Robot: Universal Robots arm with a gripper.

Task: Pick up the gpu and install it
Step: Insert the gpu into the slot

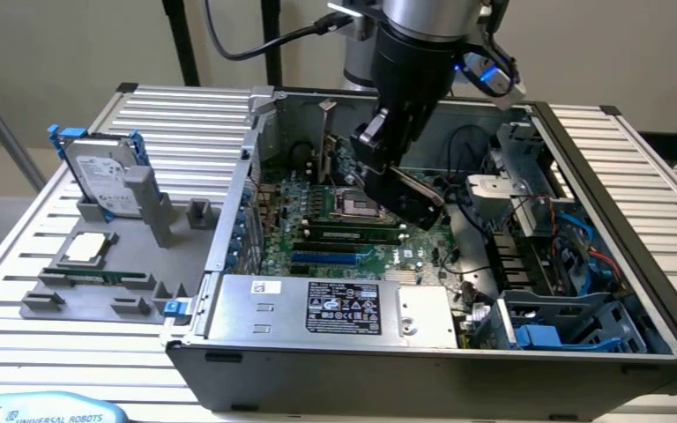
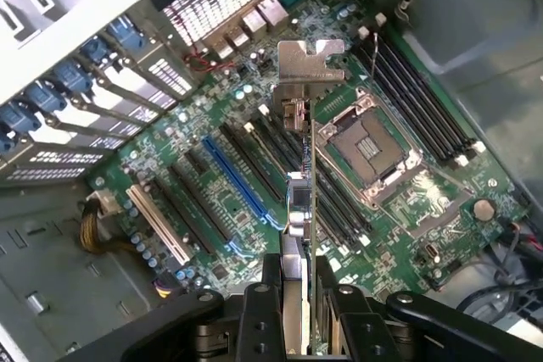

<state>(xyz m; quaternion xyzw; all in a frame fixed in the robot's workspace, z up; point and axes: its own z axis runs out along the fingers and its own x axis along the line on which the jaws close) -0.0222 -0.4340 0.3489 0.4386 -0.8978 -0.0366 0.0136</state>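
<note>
Gripper (image 2: 299,298) pinches the gpu (image 2: 310,64) by one end. The card hangs tilted, clear of the motherboard (image 2: 399,209), inside the open computer case (image 1: 315,379), not seated in any slot.

A robotics lab: an open desktop computer case (image 1: 315,374) sits on a slatted aluminium workbench (image 1: 174,110) beneath a Universal Robots arm (image 1: 415,53).

I see my arm (image 1: 415,53) reaching down into the open computer case (image 1: 433,370). The gripper (image 1: 383,157) holds the gpu (image 1: 415,201) tilted, just above the green motherboard (image 1: 303,198). On the exterior view's left, a hard drive (image 1: 103,181) in a blue frame stands in a grey tray (image 1: 85,301) on the slatted surface (image 1: 33,344).
</note>
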